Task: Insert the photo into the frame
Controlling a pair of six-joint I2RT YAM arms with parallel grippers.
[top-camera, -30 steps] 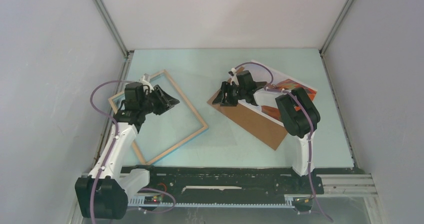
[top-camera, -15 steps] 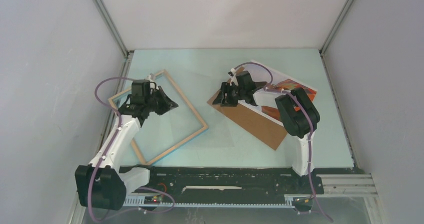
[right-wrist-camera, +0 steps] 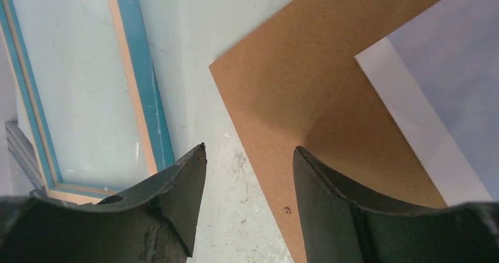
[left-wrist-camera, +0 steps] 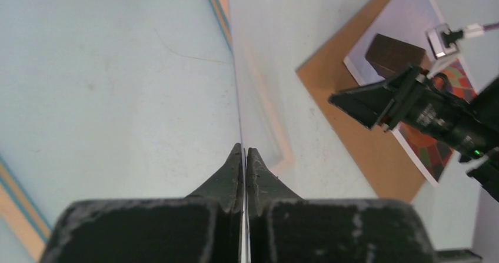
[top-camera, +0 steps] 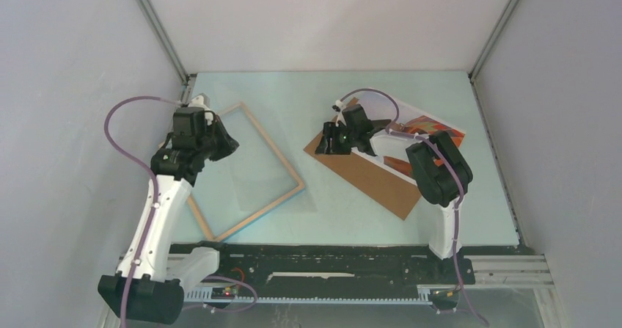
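two arms work over a pale blue table. the left claw is clenched on the edge of a thin clear sheet. in the left wrist view its fingertips are pinched together with the sheet running edge-on between them. the sheet hangs over the frame, which lies flat on the left half of the table with its light wood side up. a teal strip shows along one rail in the right wrist view.

the right claw is released, its jaws spread apart, and it hovers just above the near left corner of a brown board. from its own camera the corner of the board sits just beyond the gap between the fingertips.

the photo lies face up on top of the board on the right half of the table, well apart from the frame. its white border overlaps the brown surface, and orange-red shows in the print.
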